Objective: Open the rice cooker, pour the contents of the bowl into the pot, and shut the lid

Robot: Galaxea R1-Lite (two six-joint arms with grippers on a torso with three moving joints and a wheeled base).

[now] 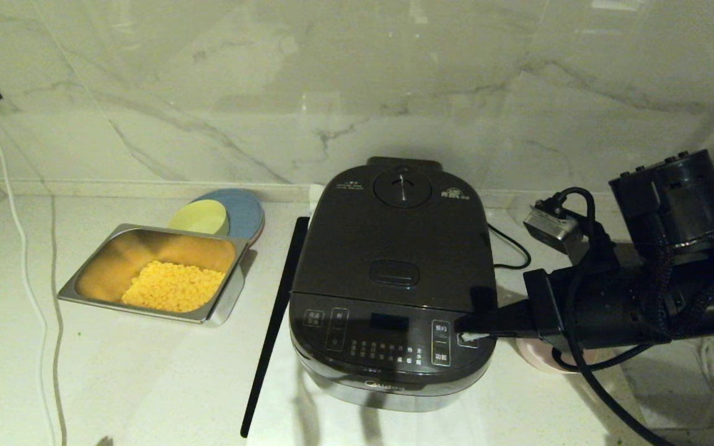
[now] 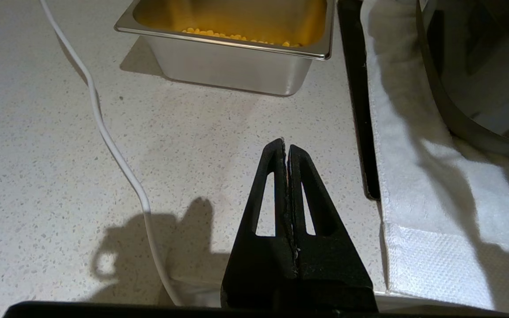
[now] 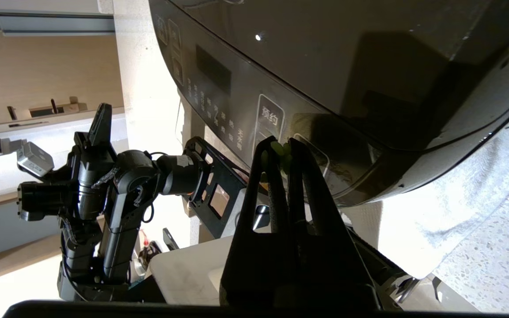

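Head view, going left to right with the rice cooker (image 1: 394, 279) as the anchor: a white cable (image 1: 22, 248) is trailing down the counter far to its left, then a steel tray (image 1: 224, 306) holding yellow corn kernels (image 1: 174, 286) is sitting left of it, with a small yellow bowl (image 1: 199, 217) and a blue plate (image 1: 245, 210) just behind the tray. The cooker itself is sitting on a white cloth (image 2: 413, 198), its lid (image 1: 394, 229) lying down flat. The right gripper (image 1: 470, 329) is reaching in level at the cooker's front right corner, fingers clenched together with green bits (image 3: 281, 152) stuck at the tips. The pink bowl (image 1: 533, 356) is peeking out under that arm, just right of the cooker. The left gripper (image 2: 286, 148) is hovering over the counter left of the cooker, clenched on nothing.
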